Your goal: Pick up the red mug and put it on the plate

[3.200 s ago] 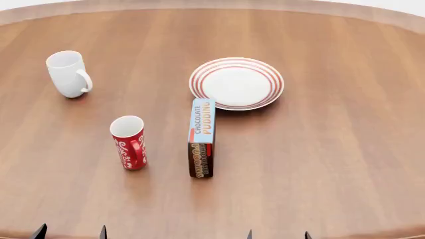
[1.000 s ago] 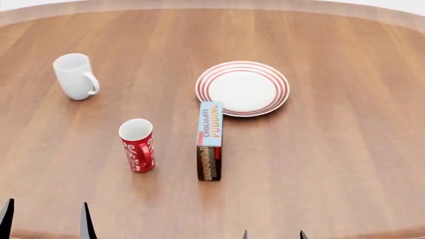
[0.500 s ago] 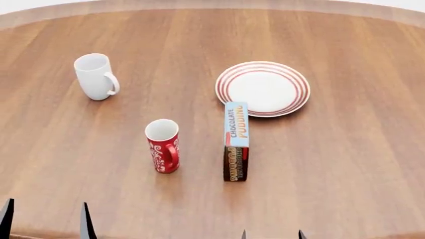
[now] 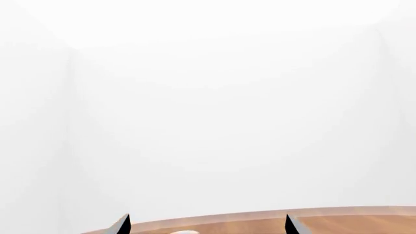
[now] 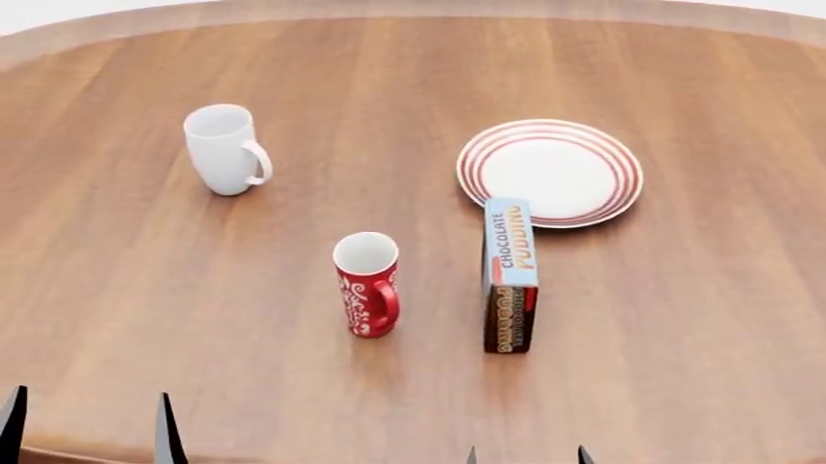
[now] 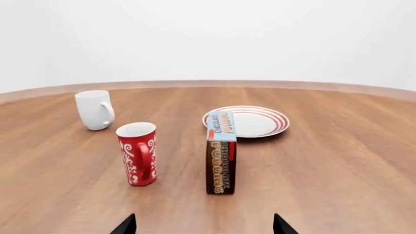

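Observation:
The red mug with white swirls stands upright near the table's middle, handle toward me; it also shows in the right wrist view as the red mug. The plate with red rings lies further back to the right, seen too as the plate. My left gripper sits at the near left edge, open and empty, well short of the mug; the left gripper faces mostly white wall. My right gripper is open at the near edge, and the right gripper faces the mug and box.
A chocolate pudding box stands on its long edge between the red mug and the plate, almost touching the plate's near rim. A plain white mug stands at the back left. The round wooden table reaches past the view on both sides.
The whole scene has slid to the right in the head view, so the view has turned left. Earlier the left fingertips sat lower in view. No object has moved on the table.

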### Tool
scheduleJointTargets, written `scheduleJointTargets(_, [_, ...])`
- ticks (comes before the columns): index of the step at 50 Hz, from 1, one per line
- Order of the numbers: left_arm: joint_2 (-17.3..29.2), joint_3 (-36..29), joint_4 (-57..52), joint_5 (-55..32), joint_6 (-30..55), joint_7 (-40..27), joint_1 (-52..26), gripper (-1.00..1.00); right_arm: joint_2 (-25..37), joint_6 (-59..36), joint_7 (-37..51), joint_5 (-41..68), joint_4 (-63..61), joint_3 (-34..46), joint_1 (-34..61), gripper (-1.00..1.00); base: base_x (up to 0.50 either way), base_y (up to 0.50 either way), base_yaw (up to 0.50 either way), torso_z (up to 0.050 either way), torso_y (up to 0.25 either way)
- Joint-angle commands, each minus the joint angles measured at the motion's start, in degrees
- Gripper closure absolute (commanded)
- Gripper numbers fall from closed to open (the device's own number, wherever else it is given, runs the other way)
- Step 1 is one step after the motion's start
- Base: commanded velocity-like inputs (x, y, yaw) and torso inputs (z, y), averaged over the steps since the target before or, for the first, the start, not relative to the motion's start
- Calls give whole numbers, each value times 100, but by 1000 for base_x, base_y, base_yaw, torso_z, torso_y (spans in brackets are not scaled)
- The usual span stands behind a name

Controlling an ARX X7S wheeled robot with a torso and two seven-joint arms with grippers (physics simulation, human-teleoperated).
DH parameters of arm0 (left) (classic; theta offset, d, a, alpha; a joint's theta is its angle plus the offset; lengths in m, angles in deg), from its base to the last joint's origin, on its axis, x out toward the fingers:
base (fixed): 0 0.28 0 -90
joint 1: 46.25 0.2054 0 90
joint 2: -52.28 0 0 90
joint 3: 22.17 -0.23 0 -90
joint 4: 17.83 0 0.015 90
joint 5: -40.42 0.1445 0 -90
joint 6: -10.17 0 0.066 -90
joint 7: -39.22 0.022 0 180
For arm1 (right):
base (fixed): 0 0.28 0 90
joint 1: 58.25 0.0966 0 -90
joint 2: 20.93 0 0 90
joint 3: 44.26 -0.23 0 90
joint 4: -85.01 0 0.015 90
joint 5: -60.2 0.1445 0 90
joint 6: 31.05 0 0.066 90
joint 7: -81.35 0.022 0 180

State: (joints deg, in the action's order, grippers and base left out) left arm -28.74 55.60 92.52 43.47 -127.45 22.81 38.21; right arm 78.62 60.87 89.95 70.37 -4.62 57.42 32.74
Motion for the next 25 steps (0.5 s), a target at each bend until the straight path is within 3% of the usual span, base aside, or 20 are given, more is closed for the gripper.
scheduleJointTargets(1, [25,-39,0,-4,1,-57,-6,-100,35,-11,33,30,-15,49,3,-100,0,172,0,0,0])
scheduleJointTargets(25, [93,-150,-10,-57,22,-104,-19,-100,104,2,89,103,-18,121,13,-100,0,177,0,0,0])
